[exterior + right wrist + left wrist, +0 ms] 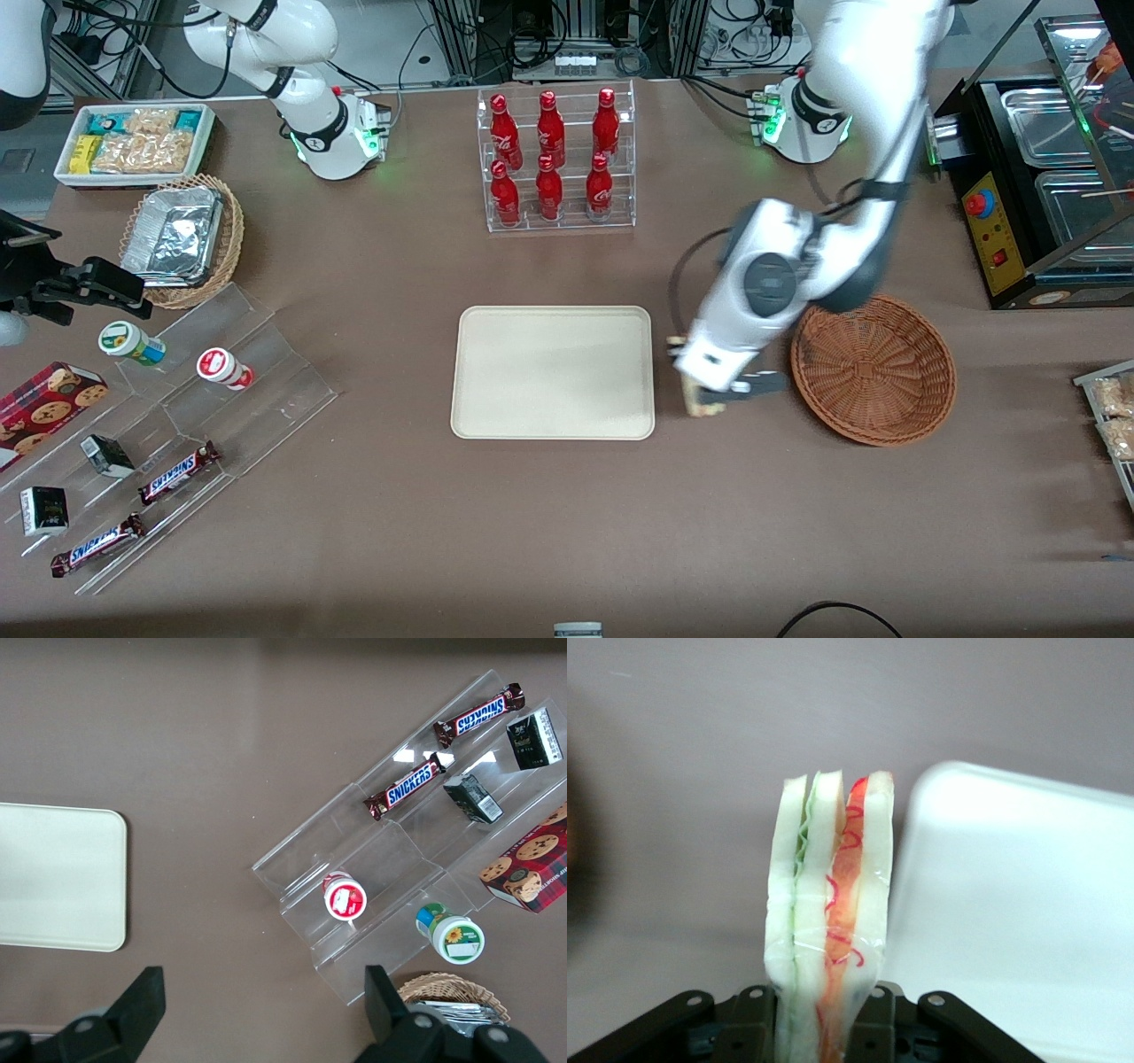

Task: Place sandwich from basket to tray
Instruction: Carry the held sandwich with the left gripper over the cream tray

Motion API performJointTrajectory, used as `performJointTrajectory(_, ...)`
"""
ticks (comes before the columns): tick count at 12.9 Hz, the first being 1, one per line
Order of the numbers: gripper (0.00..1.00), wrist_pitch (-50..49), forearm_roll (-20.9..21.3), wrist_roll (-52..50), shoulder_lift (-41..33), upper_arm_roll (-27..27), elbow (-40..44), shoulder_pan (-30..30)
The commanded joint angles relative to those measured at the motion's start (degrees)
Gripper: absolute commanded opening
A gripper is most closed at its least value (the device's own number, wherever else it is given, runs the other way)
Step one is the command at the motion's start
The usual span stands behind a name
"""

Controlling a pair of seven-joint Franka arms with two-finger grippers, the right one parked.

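My left gripper (709,399) hangs above the table between the cream tray (496,416) and the round reddish-brown basket (874,369). It is shut on the sandwich (699,400), whose pale edge pokes out under the hand. In the left wrist view the sandwich (830,904) stands on edge between the black fingers (749,1014), showing white bread with green, orange and red filling. The tray (1019,912) lies just beside the sandwich there. The basket holds nothing that I can see.
A clear rack of red bottles (555,159) stands farther from the front camera than the tray. A tan wicker basket with foil containers (182,235), a white snack box (135,142) and an acrylic snack stand (177,425) lie toward the parked arm's end. A black appliance (1036,186) stands toward the working arm's end.
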Motion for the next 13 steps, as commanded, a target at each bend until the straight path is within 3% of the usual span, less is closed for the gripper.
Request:
performJointTrajectory(1,0.26,-2.2,0.8,0.9,6.7,1.1,7.5,-4.6)
performJointTrajectory(5,0.26,-1.7,2.7,4.1,12.7,1.0,11.9,-7.3)
performJointTrajectory(10,0.30,3.4,2.3,1.7,15.7,1.0,12.6,-7.5)
performJointTrajectory(13,0.57,3.6,2.4,1.3,15.6,1.0,12.5,-7.8)
